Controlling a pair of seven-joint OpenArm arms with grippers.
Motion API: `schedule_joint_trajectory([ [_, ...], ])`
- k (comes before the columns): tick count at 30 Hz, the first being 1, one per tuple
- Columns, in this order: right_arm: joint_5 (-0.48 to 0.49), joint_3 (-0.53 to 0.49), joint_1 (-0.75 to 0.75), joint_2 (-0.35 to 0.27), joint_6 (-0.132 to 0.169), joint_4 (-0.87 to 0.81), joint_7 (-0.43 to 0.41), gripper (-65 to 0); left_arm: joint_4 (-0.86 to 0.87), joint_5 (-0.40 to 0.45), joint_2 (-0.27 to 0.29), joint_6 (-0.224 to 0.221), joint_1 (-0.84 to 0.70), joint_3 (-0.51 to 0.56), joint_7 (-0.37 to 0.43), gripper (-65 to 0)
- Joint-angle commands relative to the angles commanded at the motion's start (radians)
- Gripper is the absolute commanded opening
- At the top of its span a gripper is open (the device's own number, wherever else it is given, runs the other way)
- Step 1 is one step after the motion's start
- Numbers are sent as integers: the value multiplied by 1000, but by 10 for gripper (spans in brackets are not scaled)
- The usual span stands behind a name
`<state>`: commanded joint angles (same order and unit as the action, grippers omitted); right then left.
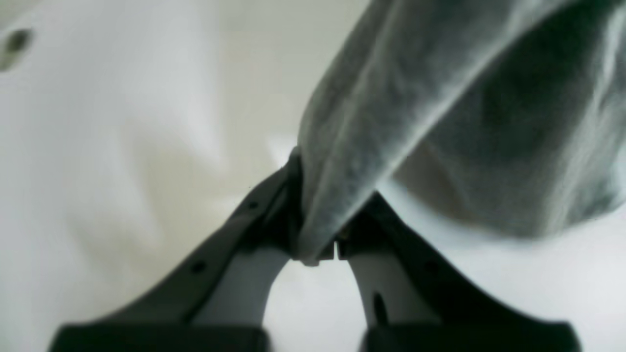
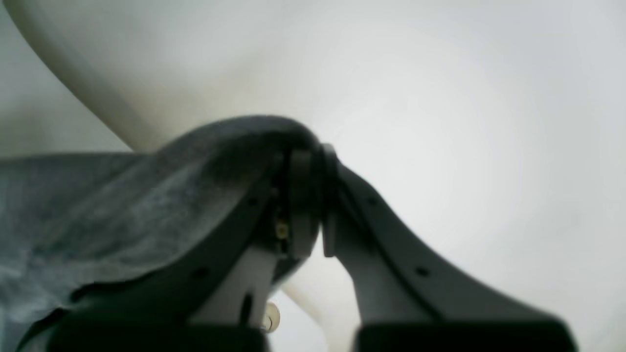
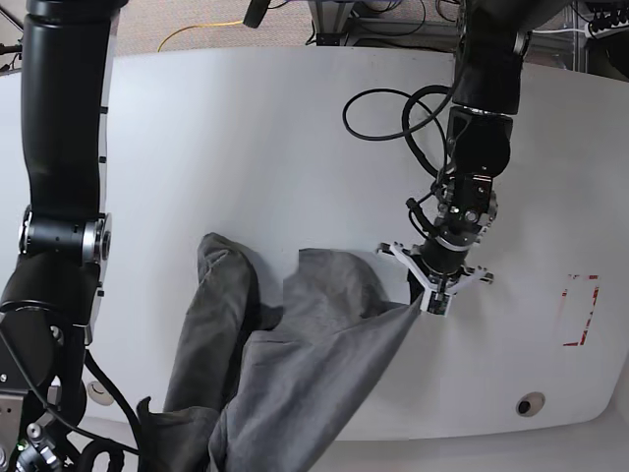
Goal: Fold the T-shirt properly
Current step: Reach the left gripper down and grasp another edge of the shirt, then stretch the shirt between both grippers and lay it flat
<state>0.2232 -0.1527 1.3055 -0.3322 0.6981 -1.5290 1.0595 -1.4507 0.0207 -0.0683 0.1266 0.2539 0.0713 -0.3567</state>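
- The right gripper (image 2: 313, 205), nearest the bottom edge of the white tabletop (image 3: 246, 128), has its jaws closed almost together; in the right wrist view a fold of the large heather-grey, thin-knit T-shirt (image 3: 285, 374) drapes over one finger, so it appears to be pinching cloth, though the blur makes this less than certain.
- In the base view that gripper sits low by the table's near edge, mostly hidden behind the bunched fabric.
- The T-shirt lies crumpled on the near half of the table, one long rumpled ridge to the side and a wider sheet pulled taut toward the middle.
- Further in, the left gripper (image 1: 320, 244) is clamped on a corner of the shirt, jaws pressed tight on a narrow twist of cloth, lifting it just off the surface.
- Beyond it, toward the table's side, are a red outlined rectangle (image 3: 580, 310) and a small dark round hole (image 3: 531, 404).
- Progress, as I judge it: early. The shirt is gripped at two points but neither spread flat nor folded; smoothing and every fold remain.
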Motion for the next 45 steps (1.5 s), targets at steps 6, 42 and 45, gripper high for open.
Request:
schedule_joint_trajectory([
  [6,0,0,0,2,0,89,-18,-650,-215,0,-68,3,37,-97,-109,-647],
  [42,12,321,-561,-60,0,-227,-97,-650,-529,-3,-192,316,-107,-287,-559,-650],
  [45,9,371,-689,-25,0,-302,-97,-650,-540,-3,-189,316,-187,-285,-559,-650],
])
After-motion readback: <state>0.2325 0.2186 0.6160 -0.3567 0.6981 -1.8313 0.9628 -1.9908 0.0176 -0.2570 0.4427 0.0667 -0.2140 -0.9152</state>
